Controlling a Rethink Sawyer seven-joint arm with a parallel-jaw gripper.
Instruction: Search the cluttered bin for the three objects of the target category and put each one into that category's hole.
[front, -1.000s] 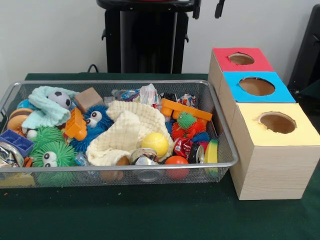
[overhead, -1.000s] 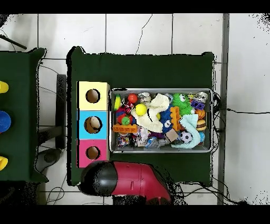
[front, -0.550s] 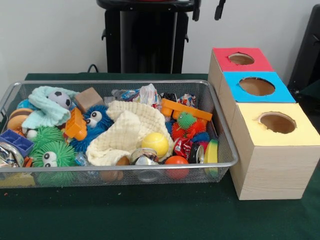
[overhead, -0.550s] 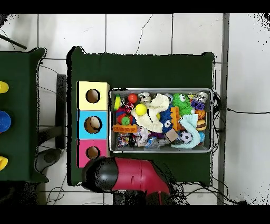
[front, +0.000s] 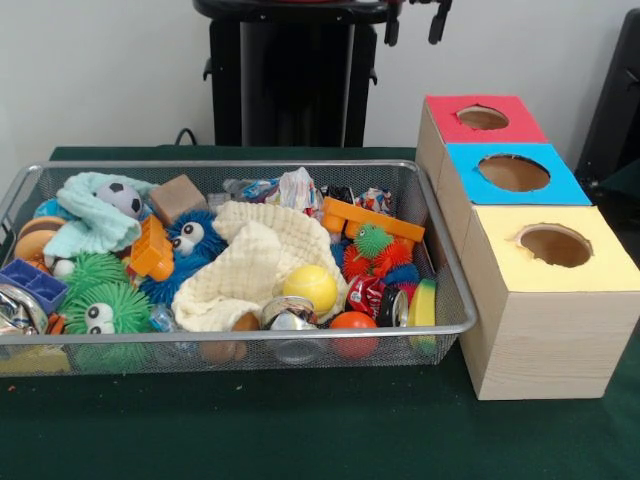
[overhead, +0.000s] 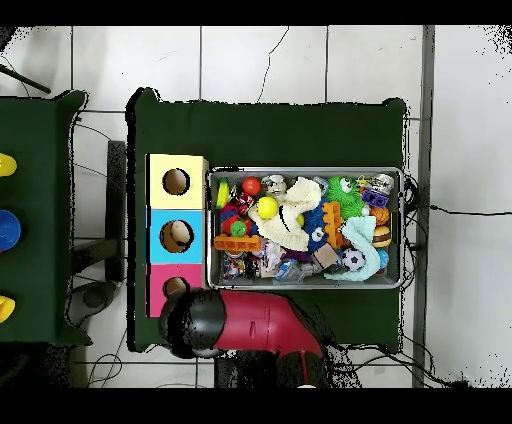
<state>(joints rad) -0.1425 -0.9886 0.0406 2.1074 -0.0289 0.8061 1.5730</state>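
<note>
Overhead view, arm (overhead: 245, 328) beside bin (overhead: 305, 172) edge, over red box (overhead: 160, 290), end effector (front: 415, 20) state unclear

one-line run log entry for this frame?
phase: approach | arm: by red-topped box | gripper: top edge, empty | bin: full, untouched | blue-topped box: something inside

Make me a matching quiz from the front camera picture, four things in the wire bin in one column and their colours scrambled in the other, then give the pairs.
Things:
1. smooth ball near the bin's front rim
2. furry toy with googly eyes at mid bin
3. folded cloth in the centre
4. small brick at the left end

Colours:
A. cream
B. dark blue
C. yellow
D. bright blue

Pairs: 1-C, 2-D, 3-A, 4-B
</note>
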